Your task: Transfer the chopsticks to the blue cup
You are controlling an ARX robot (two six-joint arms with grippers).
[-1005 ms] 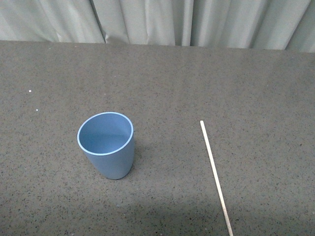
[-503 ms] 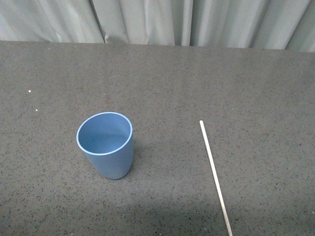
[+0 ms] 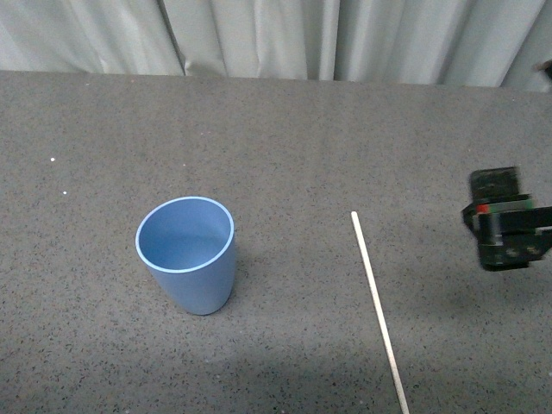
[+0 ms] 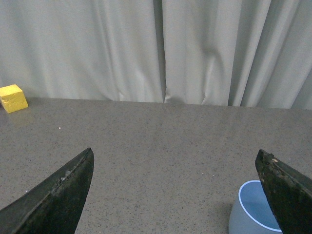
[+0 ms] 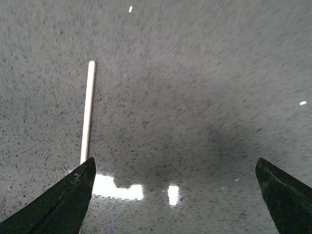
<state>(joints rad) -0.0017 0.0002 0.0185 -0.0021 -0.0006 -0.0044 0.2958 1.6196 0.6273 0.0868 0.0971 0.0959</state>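
Note:
The blue cup (image 3: 187,254) stands upright and empty, left of the table's middle. The single pale chopstick (image 3: 378,310) lies flat on the grey table, running from mid-right to the near edge. My right gripper (image 3: 507,226) is open and hangs above the table to the right of the chopstick, apart from it. In the right wrist view the chopstick (image 5: 87,112) lies beside one open finger, outside the gap of the gripper (image 5: 175,195). My left gripper (image 4: 175,195) is open and empty; the cup's rim (image 4: 253,207) shows by one finger. The left arm is out of the front view.
A grey speckled table (image 3: 285,147) ends at pale curtains (image 3: 276,39) at the back. A small yellow block (image 4: 12,98) sits far off near the curtain in the left wrist view.
My right gripper has come into the front view at the right edge. The cup and chopstick have not moved.

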